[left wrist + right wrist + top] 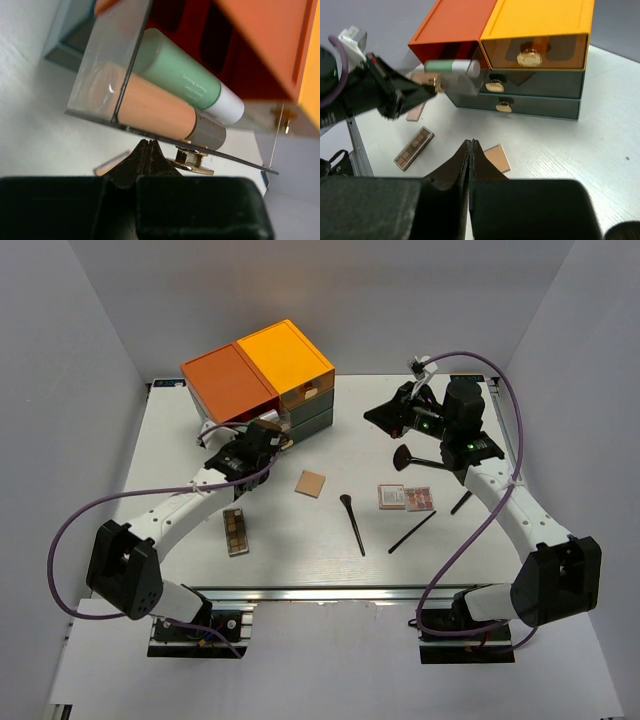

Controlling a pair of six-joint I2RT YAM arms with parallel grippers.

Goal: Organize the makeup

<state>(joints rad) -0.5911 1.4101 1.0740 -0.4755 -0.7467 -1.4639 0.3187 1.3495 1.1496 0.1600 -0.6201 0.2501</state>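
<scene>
- At the left half of the drawer box (285, 365), a clear drawer (107, 55) stands pulled out, with a green-white tube (177, 75) and a beige bottle (150, 107) lying side by side in it.
- Left gripper (148, 150): jaws pressed together, tips just beside the drawer's gold knob (192, 161) — whether they touch it I cannot tell.
- Right gripper (470, 147): jaws pressed together on nothing, hanging above the table (300, 570) to the right of the box.
- Tan compact (312, 483): flat on the table just in front of the box.
- Brown palette (236, 531): farther in front of the box, toward its left side.
- Pink palette (406, 497): in front of the box and to its right, well apart from it.
- First thin brush (352, 523) and second thin brush (412, 531): both on the table in front of the box, beyond the compact — the second nearer the pink palette.
- Wide-headed brush (405, 457): to the right of the box, under the right arm.
</scene>
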